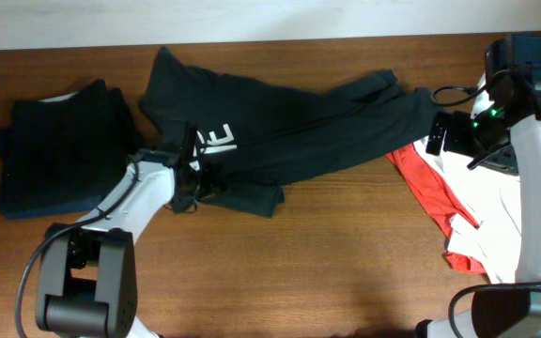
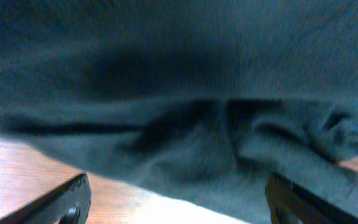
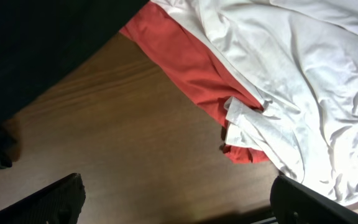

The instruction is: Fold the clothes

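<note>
A black T-shirt (image 1: 299,113) with a white chest logo (image 1: 219,141) lies crumpled across the middle of the table, one end stretched toward the right. My left gripper (image 1: 193,178) sits at the shirt's lower left edge, beside the logo. In the left wrist view its jaws (image 2: 179,208) stand wide open, with dark fabric (image 2: 185,93) bunched just ahead of them and nothing gripped. My right gripper (image 1: 432,133) hovers at the shirt's right end. Its jaws (image 3: 179,202) are open over bare wood, the black shirt (image 3: 36,43) to the upper left.
A folded stack of dark garments (image 1: 54,145) rests at the far left. A white-and-red garment (image 1: 477,211) lies heaped at the right edge and fills the upper right of the right wrist view (image 3: 278,74). Bare wooden table (image 1: 327,253) runs along the front.
</note>
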Controlling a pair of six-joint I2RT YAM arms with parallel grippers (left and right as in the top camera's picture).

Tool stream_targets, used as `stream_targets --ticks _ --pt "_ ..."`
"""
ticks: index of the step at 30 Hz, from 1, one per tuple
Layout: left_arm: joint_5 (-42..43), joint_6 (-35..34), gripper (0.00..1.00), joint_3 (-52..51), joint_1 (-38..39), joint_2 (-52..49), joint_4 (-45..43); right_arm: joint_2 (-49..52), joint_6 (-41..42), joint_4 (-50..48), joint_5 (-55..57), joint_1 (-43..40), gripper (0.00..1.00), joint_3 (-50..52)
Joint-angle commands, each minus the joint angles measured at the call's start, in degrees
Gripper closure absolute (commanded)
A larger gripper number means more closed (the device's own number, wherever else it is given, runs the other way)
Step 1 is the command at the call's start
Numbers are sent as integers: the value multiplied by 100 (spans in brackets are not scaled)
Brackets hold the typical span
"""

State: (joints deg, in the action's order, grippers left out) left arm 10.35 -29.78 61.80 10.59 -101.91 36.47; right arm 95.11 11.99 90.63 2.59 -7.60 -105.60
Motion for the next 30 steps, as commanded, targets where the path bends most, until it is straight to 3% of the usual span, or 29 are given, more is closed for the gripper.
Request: stream_targets --ticks 1,2,3,4,5,7,9,11,15,16,17,18,19,21,25,30 --pt "39 -411 16 -295 168 -234 -472 -13 33 2 111 -31 1 -26" --pt "42 -411 18 -295 181 -306 -529 -13 33 2 111 -31 1 -26" --pt "66 -411 41 -295 205 -466 -509 -13 33 2 111 -31 1 -26" --pt "63 -409 80 -295 205 -492 -422 -13 33 2 111 -31 1 -26" --pt "66 -409 100 -293 199 -490 -337 -13 33 0 114 -31 1 -26" --pt "83 -356 100 -205 168 -365 297 -11 33 -39 114 -31 1 -26" --pt "31 238 100 -76 -151 2 1410 -2 33 -61 111 -31 1 -26" --pt "-688 463 100 -63 -785 562 2157 70 31 -55 111 -31 1 -26" --pt "-883 463 100 -63 -2221 1394 2317 435 -468 -90 -466 -26 1 210" --pt "-866 507 100 -66 -2468 1414 2323 573 -468 -313 -518 -24 11 402" --pt "-863 507 100 -72 -2540 1414 2330 656 -468 -494 -518 -24 30 507" --pt "-863 507 100 -74 -2544 1414 2341 739 -466 -723 -540 -26 62 610" --pt "-863 507 100 -74 -2533 1414 2365 822 -466 -1036 -538 -26 85 734" --pt "-861 507 100 -74 -2533 1412 2404 1086 -468 -1878 -577 -24 96 1071" --pt "-861 507 100 -79 -2533 1412 2424 1707 -809 -3167 -1174 -26 96 1657" --pt "-863 507 100 -79 -2527 1412 2404 2518 -1298 -4083 -1464 -24 96 1700"
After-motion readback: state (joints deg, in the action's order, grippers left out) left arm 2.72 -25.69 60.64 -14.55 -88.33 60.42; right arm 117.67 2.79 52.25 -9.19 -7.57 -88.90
